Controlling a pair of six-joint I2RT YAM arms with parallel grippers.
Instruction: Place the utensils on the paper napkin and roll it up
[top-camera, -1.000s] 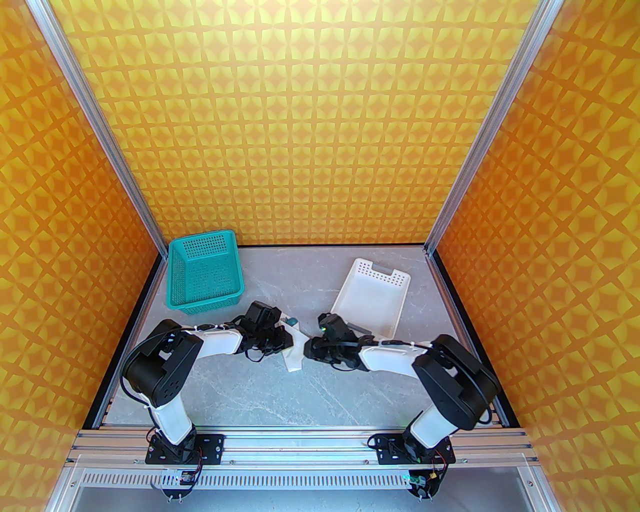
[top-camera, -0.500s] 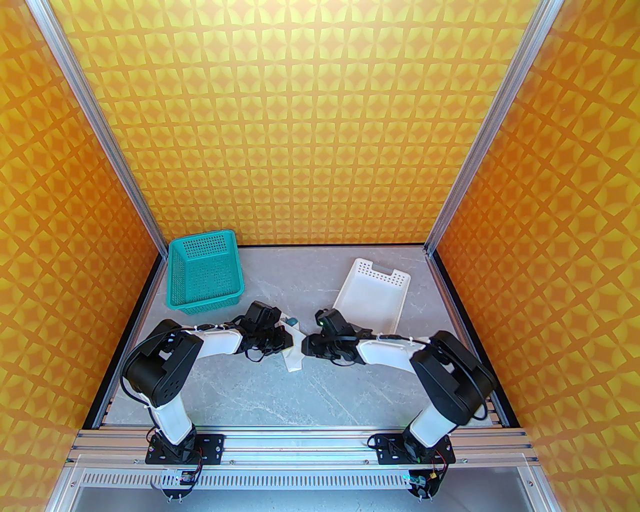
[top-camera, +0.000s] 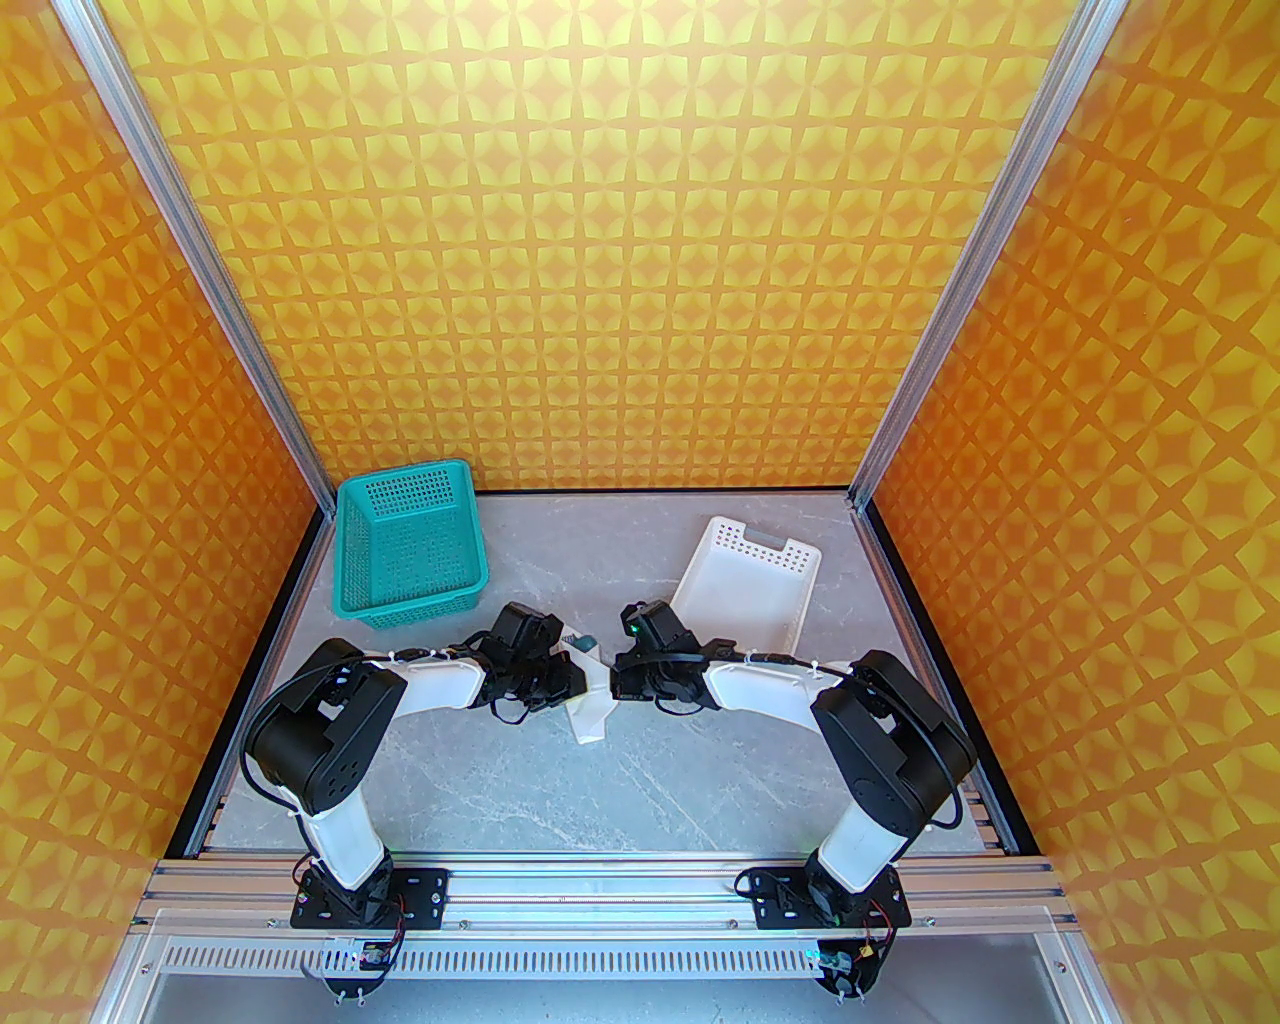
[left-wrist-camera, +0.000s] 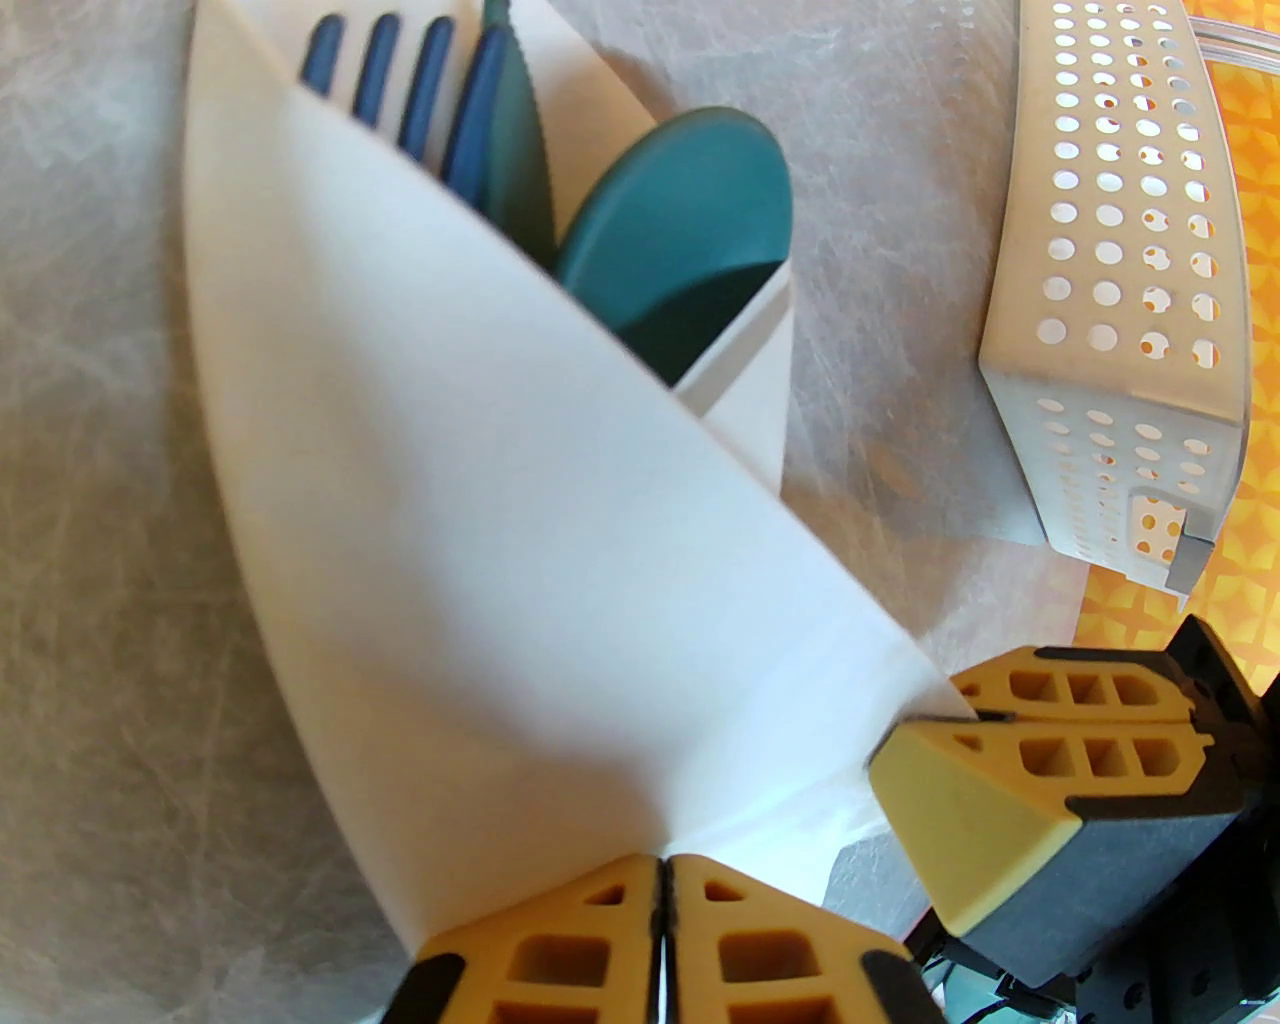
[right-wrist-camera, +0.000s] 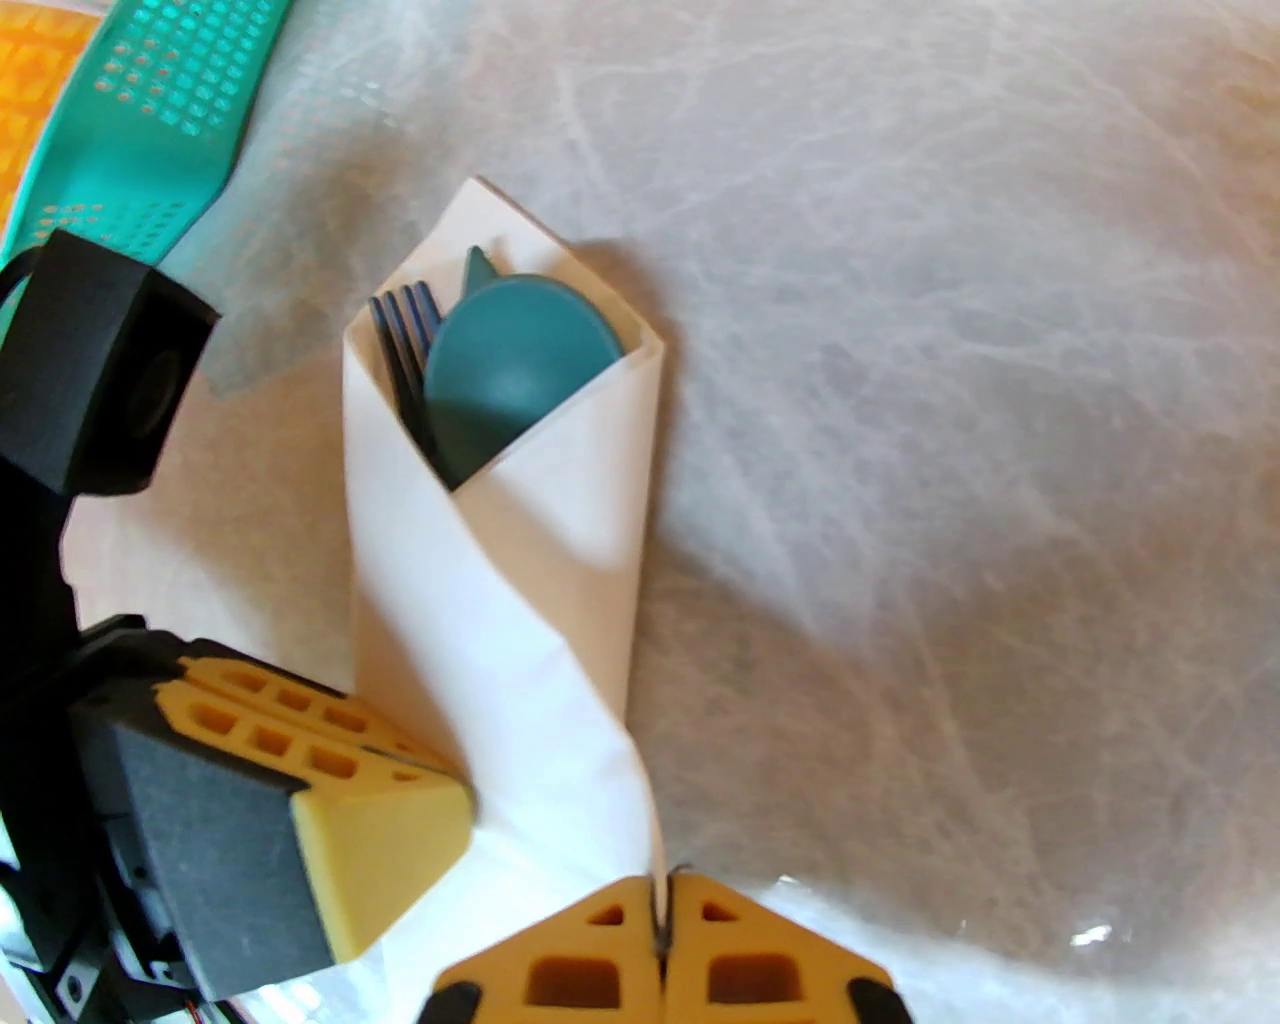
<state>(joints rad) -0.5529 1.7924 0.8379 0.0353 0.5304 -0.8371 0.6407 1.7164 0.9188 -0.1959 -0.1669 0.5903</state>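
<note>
— Okay, big stuff first, what's on the table (top-camera: 620, 790)?
— Teal basket (top-camera: 420, 600) far left, white tray (top-camera: 745, 600) far right, well apart. Between them, and closer to the near edge, the paper napkin (top-camera: 592, 708) lies on the table, already wrapped partway round the utensils (right-wrist-camera: 500, 395)
— Utensils where exactly?
— Inside the wrap. Spoon (left-wrist-camera: 680, 240) bowl, fork (left-wrist-camera: 400, 90) tines and knife (left-wrist-camera: 515, 160) tip poke out of the open far end; handles are hidden in the paper
— What can go wrong from here?
— My guess, three things. The paper is thin and pinched from two sides, so pulling the grips apart could tear it. The wrap is snug near the heads but flares loose at the near end, with a loose flap on the right side, so letting go early could let it spring open. And the far end is open, so tipping the bundle could slide the cutlery out
— And the grip?
— Left gripper (left-wrist-camera: 663, 900) is closed, pads (left-wrist-camera: 560, 950) pressed together with the napkin's near edge caught between them. Right gripper (right-wrist-camera: 663, 905) is closed too, nipping the near corner of the paper; the left wrist view shows that corner clamped in its yellow tips. Neither touches the cutlery itself, and the two sit just beside each other at the near end of the wrap
</note>
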